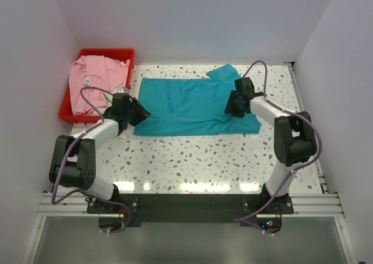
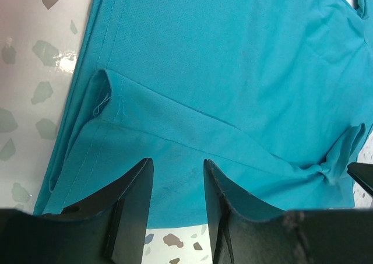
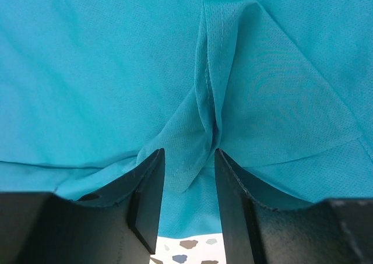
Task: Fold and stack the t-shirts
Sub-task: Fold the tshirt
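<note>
The teal t-shirt [image 1: 189, 105] lay spread and partly folded on the speckled counter [image 1: 204, 159], edges creased. The pink t-shirt [image 1: 92, 80] sat crumpled left of it, draped in the red bin [image 1: 119, 54].

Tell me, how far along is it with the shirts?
Early on. The teal shirt lies partly folded on the table, with the left hand and right hand at opposite ends of it. The pink shirt waits crumpled in the red bin; nothing stacked.

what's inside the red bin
A light pink t-shirt lies crumpled in the red bin, inside its near rim, with a small neck label showing. Whatever may lie beneath the shirt is covered, so the bin's floor cannot be seen.
</note>
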Available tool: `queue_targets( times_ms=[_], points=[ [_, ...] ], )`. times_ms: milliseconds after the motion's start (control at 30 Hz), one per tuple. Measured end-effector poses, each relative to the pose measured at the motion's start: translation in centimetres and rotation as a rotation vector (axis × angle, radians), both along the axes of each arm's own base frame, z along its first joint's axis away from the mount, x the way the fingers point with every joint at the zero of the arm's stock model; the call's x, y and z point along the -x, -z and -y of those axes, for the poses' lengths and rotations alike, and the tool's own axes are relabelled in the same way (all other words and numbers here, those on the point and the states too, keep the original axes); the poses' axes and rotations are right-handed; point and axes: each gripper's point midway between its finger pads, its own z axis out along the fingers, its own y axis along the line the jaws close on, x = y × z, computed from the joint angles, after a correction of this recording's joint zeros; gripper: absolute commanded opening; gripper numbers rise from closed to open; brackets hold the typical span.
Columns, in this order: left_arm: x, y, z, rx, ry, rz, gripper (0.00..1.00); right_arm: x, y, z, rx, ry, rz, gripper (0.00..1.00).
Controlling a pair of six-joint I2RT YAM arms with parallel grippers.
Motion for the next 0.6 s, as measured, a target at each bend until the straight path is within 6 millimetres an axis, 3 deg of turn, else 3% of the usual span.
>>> queue_targets(
  times_ms=[333,467,600],
  points=[
    [0.20,0.24,0.08,-0.004,0.006,-0.004,0.43,0.63,0.82,0.08,-0.004,0.014,-0.019,0.42],
    [0.24,0.25,0.17,-0.004,0.009,-0.004,0.43,0.38,0.70,-0.05,-0.013,0.022,-0.009,0.25],
    [0.25,0.27,0.20,-0.005,0.010,-0.004,0.42,0.18,0.98,-0.13,-0.017,0.028,-0.011,0.16]
  ],
)
